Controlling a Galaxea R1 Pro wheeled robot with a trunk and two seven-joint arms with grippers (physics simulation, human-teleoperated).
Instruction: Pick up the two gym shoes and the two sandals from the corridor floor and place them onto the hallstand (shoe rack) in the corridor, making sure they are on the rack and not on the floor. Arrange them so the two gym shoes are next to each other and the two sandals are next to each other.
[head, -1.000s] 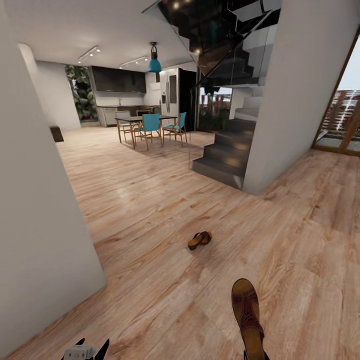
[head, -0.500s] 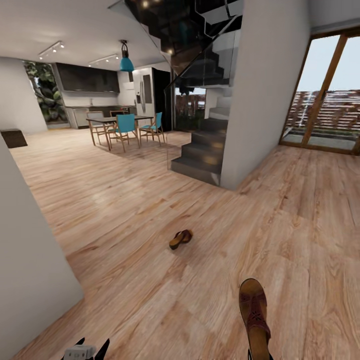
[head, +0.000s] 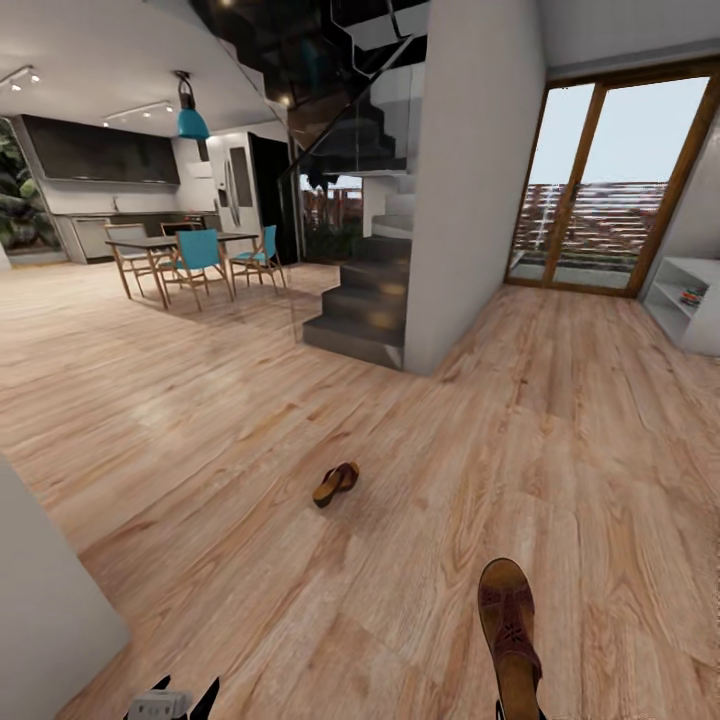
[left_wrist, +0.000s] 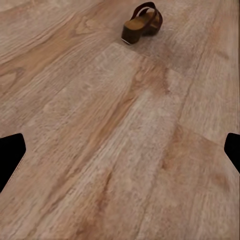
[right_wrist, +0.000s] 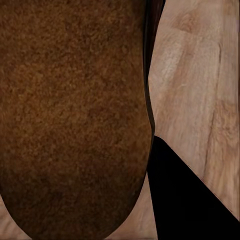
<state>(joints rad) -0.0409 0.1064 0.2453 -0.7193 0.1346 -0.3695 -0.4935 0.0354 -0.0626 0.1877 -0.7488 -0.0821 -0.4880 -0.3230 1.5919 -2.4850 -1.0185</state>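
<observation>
Right gripper (head: 512, 712): closed on one sandal (head: 508, 630), which projects forward from the lower edge of the head view, toe end away from the robot and strap side up. In the right wrist view the sandal's brown footbed (right_wrist: 70, 115) lies directly against a dark fingertip (right_wrist: 185, 200). The grasp appears secure.

Left gripper (head: 175, 702): empty, fingers spread wide. In the left wrist view both fingertips (left_wrist: 10, 152) stand at opposite edges with bare corridor floor (left_wrist: 115, 150) between them.

Second sandal (head: 335, 483): lying on the corridor floor (head: 200, 420) ahead of the robot, slightly to the left of centre, well apart from both grippers. The left wrist view shows the same sandal (left_wrist: 143, 22) beyond the open fingers, heel end facing the camera.

Further off: a staircase (head: 365, 310) beside a grey wall, a dining table with teal chairs (head: 195, 260) behind it to the left, and glazed doors at the right. A pale shelf unit (head: 685, 300) stands at the far right edge; whether it is the hallstand cannot be confirmed. No gym shoes are identified.

Assessment: one sandal is in hand and not yet on a rack. The step in hand is carrying it. The next move calls either for advancing so the free left gripper can descend over the floor sandal, or for turning toward the rack to set down the held one.
</observation>
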